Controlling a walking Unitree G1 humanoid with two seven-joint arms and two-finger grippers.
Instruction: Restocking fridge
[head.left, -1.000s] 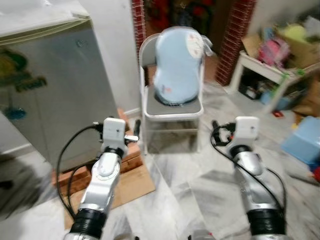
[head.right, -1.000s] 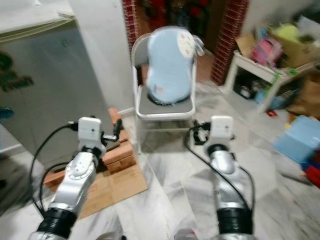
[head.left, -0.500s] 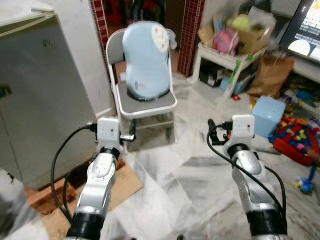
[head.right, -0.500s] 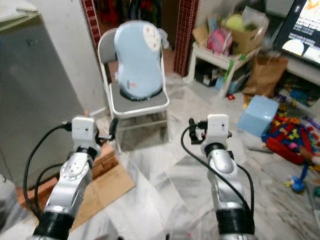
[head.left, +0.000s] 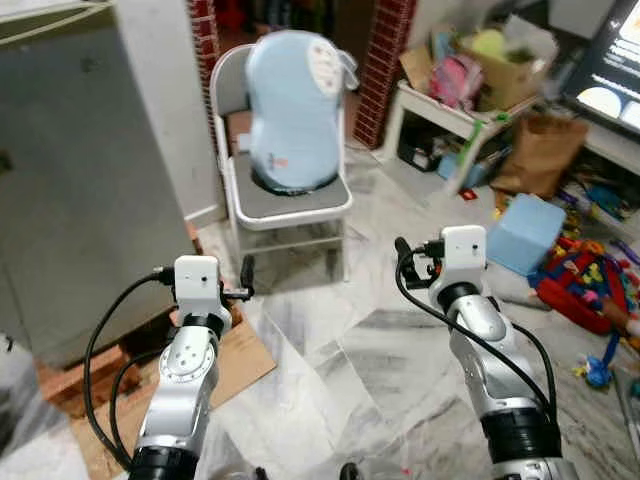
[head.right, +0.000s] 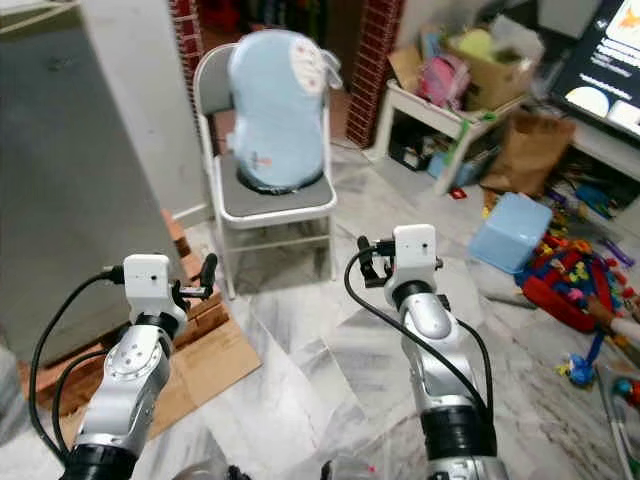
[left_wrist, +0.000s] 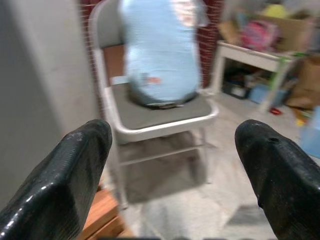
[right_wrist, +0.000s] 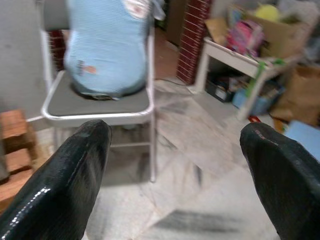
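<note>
Jaws wide on both left gripper (left_wrist: 170, 170) and right gripper (right_wrist: 175, 170), holding nothing, hovering over marble floor (head.left: 370, 350). Fridge (head.left: 70, 170) at left, beside folding chair (head.left: 290, 200) with blue cushion (head.left: 295, 110).

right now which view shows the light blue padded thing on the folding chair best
The left eye view: the light blue padded cushion stands whole and fairly sharp on the grey metal folding chair. The right eye view matches it. Both wrist views crop its top and blur it.

Even indoor light, soft shadows; wrist views motion-blurred, head views sharper
</note>
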